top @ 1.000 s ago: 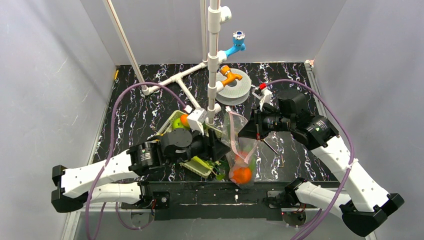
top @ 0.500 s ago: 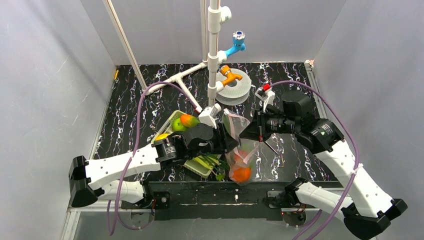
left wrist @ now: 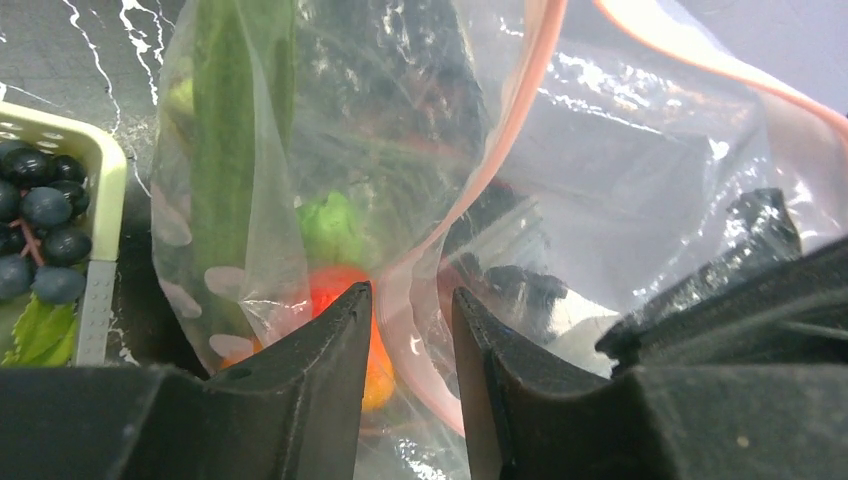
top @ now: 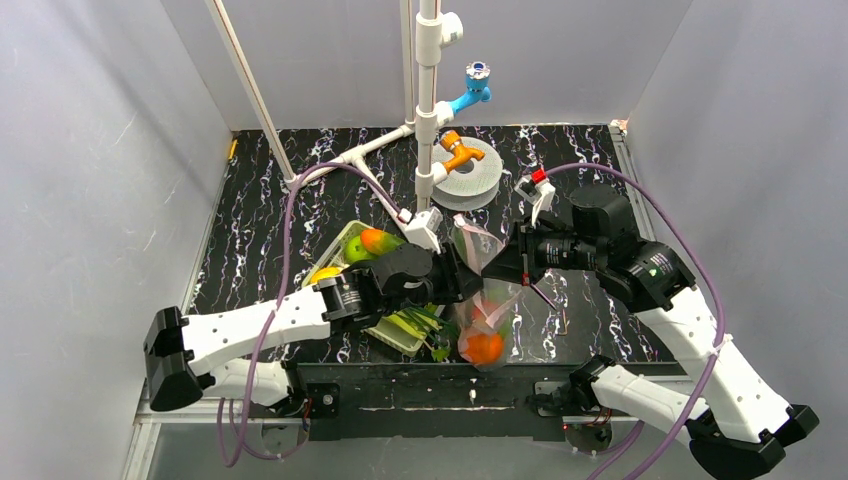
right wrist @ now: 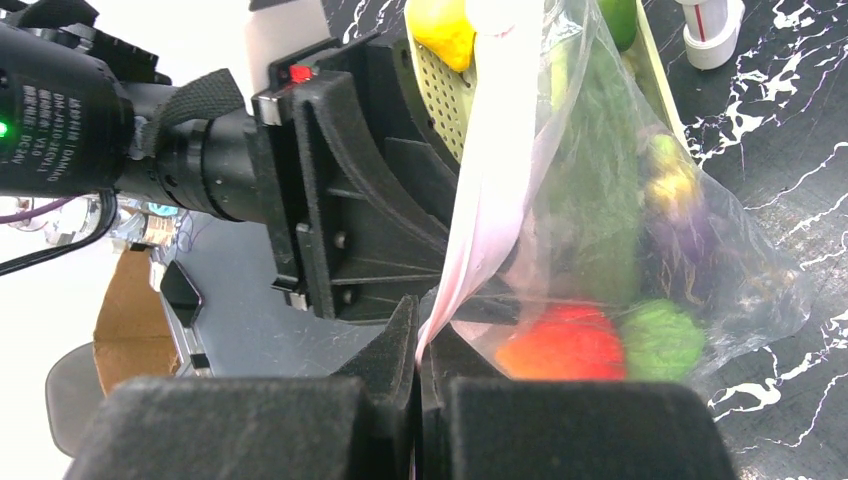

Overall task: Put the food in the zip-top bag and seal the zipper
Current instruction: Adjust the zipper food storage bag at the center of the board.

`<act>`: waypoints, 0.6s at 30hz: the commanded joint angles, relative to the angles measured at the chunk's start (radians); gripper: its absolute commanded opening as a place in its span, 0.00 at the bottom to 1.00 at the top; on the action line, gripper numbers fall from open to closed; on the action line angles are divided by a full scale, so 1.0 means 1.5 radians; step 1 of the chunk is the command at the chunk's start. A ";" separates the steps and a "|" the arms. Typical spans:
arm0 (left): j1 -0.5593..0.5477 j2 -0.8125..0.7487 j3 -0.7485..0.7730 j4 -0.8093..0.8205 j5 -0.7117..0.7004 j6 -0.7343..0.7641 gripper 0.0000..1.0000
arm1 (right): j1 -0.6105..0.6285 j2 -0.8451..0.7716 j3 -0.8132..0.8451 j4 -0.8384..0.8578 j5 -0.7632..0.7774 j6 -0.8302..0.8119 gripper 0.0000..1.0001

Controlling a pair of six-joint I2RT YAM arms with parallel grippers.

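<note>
The clear zip-top bag [top: 482,300] hangs upright between my grippers. It holds an orange fruit [top: 484,348], a red-orange piece [right wrist: 560,345], a green piece [right wrist: 660,340] and a long green cucumber [left wrist: 225,130]. My right gripper [top: 497,265] is shut on the pinkish zipper strip [right wrist: 495,170] and holds the bag up; in its own view the gripper [right wrist: 418,320] pinches the strip's lower end. My left gripper [top: 462,280] is open. In its wrist view the gripper [left wrist: 410,295] straddles the zipper strip [left wrist: 520,110], which runs through the gap between its jaws.
A pale green mesh basket [top: 396,336] lies left of the bag, with a green and orange fruit [top: 365,243], a yellow fruit [top: 325,273] and dark grapes [left wrist: 40,240]. White pipes [top: 428,120], a grey spool [top: 470,175] and taps stand behind.
My left arm has swung right, from over the basket to the bag's mouth edge. The right gripper has kept its hold and shifted slightly right.
</note>
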State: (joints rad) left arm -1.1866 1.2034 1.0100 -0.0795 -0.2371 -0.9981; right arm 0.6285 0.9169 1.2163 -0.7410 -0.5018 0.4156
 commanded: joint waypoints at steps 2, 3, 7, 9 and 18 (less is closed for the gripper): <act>0.010 0.018 0.015 0.080 0.034 0.023 0.22 | -0.004 -0.023 0.012 0.031 -0.018 0.000 0.01; 0.011 0.018 0.019 0.087 0.041 0.029 0.12 | -0.004 -0.025 0.011 0.026 -0.011 -0.003 0.01; 0.011 0.003 0.037 0.080 0.055 0.040 0.00 | -0.004 -0.043 0.010 -0.018 0.093 -0.032 0.01; 0.011 -0.015 0.047 0.077 0.061 0.037 0.00 | -0.004 -0.053 0.011 -0.053 0.218 -0.051 0.01; 0.029 -0.029 0.097 0.075 0.102 0.004 0.00 | -0.004 -0.068 0.062 -0.128 0.433 -0.117 0.01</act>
State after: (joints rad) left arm -1.1625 1.1744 1.1091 0.0013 -0.1303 -0.9710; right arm 0.6281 0.8146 1.2205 -0.9054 0.0032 0.2989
